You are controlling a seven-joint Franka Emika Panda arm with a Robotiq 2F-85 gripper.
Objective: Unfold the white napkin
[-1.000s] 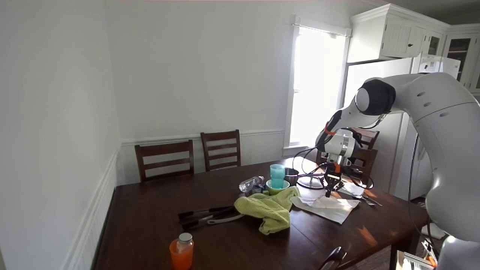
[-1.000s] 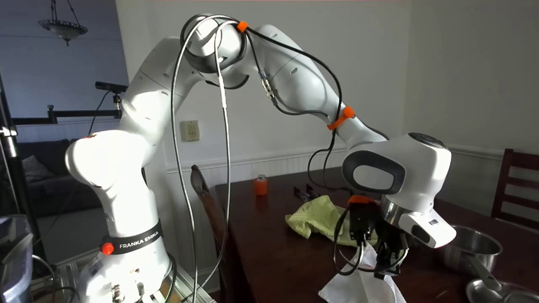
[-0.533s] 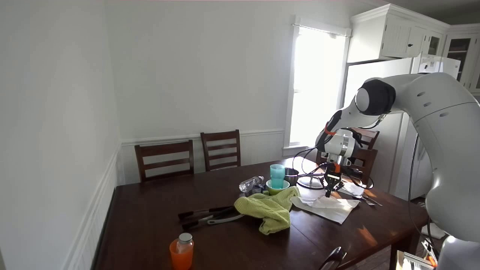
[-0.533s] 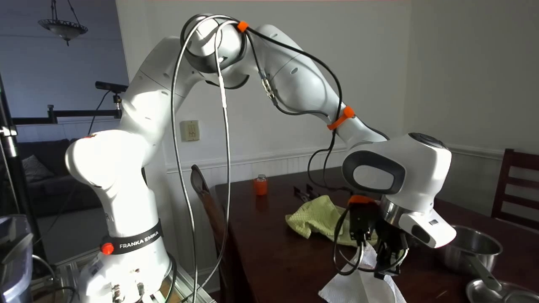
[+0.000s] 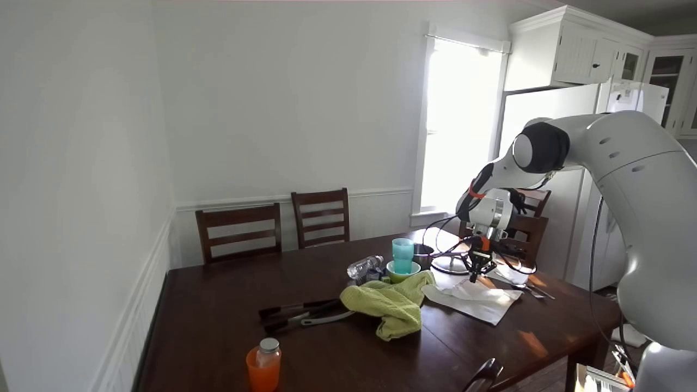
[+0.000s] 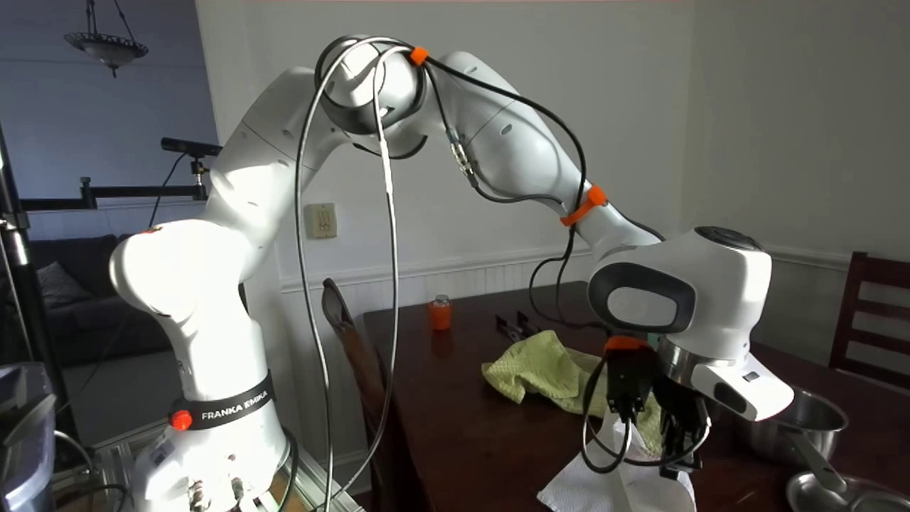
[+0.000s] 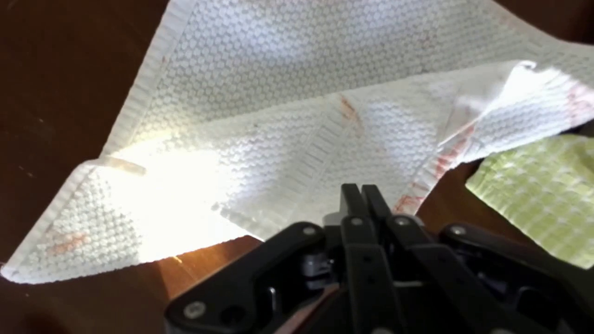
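Note:
The white napkin (image 7: 287, 69) lies on the dark table with part of it folded over as a creased flap (image 7: 278, 162). Reddish marks show on the flap and along its edge. The napkin also shows in both exterior views (image 5: 484, 309) (image 6: 583, 485). My gripper (image 7: 359, 189) is over the near edge of the flap, its fingertips almost together with the cloth pinched between them. In the exterior views the gripper (image 5: 473, 280) (image 6: 675, 471) points down just above the napkin.
A green towel (image 5: 389, 307) lies beside the napkin, over dark-handled utensils (image 5: 288, 316). A teal cup (image 5: 403, 255) in a bowl, a clear bottle (image 5: 364, 267) and a metal pot (image 6: 796, 419) stand nearby. Cutlery (image 5: 536, 290) lies past the napkin. An orange cup (image 5: 264, 370) is farther off.
Over the last half second my gripper has shifted slightly, up and left in an exterior view, rightward in another, and the arm's elbow has lowered. The napkin looks about the same.

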